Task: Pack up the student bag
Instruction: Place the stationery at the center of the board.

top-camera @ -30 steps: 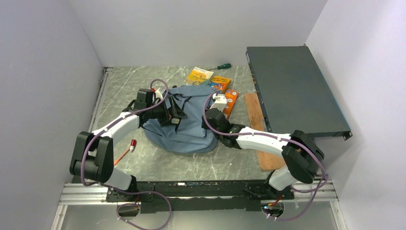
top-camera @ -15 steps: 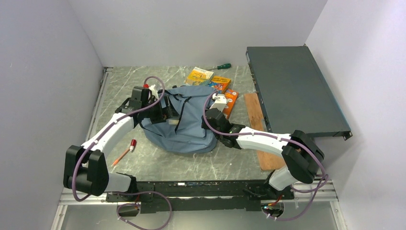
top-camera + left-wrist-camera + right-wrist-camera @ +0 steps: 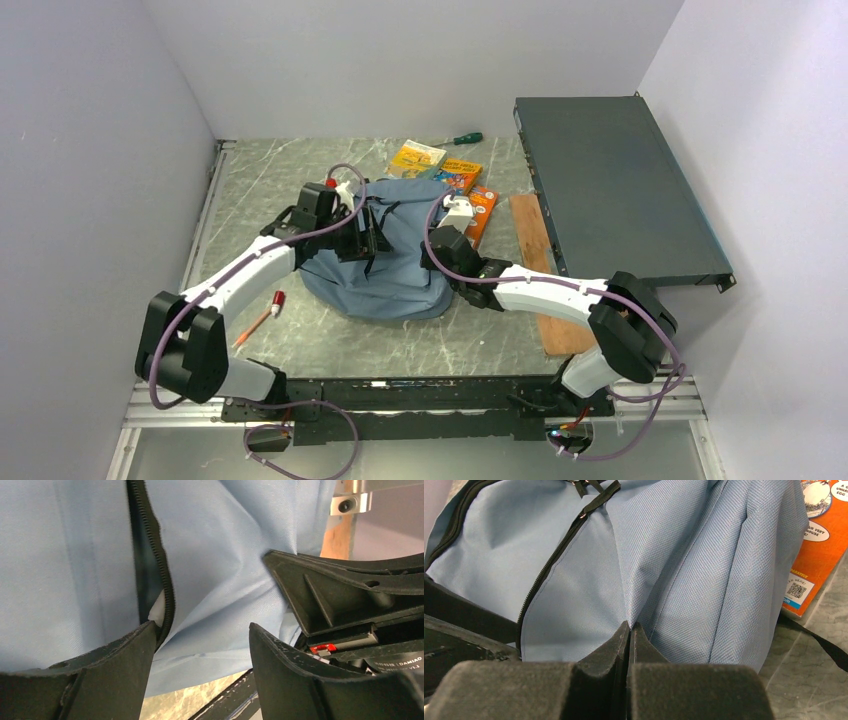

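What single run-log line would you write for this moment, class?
left gripper: open, beside black zipper | right gripper: shut, pinching fold of soft grey-blue fabric backpack | backpack: lying between both arms

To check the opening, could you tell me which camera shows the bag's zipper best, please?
Left wrist: the bag's zipper runs close up, teeth visible. The right wrist shows it as a thin dark line; in the top view it is too small to make out.
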